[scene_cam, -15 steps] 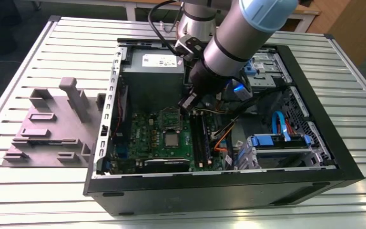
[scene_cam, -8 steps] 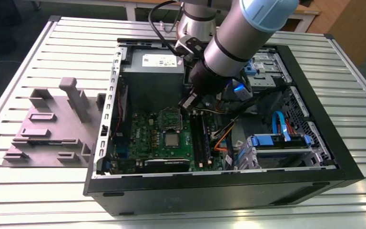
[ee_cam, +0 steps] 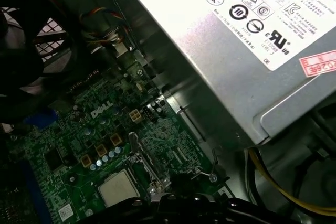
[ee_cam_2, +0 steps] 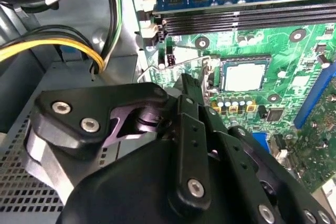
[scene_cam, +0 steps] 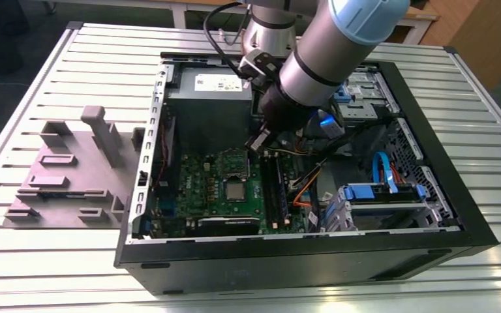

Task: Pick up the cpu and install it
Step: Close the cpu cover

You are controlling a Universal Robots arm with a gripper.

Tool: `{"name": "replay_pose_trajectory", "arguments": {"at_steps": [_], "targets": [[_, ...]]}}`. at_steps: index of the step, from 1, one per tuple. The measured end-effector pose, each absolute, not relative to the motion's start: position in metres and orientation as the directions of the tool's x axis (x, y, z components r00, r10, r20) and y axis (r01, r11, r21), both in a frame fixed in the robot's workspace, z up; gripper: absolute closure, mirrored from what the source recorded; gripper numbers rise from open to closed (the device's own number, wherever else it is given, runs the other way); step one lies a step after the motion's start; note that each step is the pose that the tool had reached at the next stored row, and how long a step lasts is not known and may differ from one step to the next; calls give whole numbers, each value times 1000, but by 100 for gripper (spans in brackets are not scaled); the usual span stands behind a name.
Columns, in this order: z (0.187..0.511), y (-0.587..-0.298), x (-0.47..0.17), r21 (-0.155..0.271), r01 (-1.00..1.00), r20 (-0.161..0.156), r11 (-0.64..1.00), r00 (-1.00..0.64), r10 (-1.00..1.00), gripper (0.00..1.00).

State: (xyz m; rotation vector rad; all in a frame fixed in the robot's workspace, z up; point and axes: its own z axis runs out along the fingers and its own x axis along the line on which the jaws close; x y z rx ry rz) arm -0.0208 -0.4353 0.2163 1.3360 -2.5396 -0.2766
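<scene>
silvery cpu (scene_cam: 234, 190) seated in motherboard (scene_cam: 200, 189) socket, just beside pincer (scene_cam: 258, 142), pincer shut and empty

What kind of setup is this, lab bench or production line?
Most likely a lab test bench for PC assembly: an open desktop computer case lies on a slatted metal table, beside a grey parts fixture. The cpu already sits in the motherboard socket, below the gripper.

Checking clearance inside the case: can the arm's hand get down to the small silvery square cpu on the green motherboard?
Probably yes: the cpu lies uncovered on the motherboard, with the hand hovering just beside it and nothing visibly between.
</scene>
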Motion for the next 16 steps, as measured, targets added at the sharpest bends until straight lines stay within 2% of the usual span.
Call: {"name": "replay_pose_trajectory", "arguments": {"at_steps": [16], "targets": [[216,-438,-14,286,-814,140,506,-487,-862,90]]}}
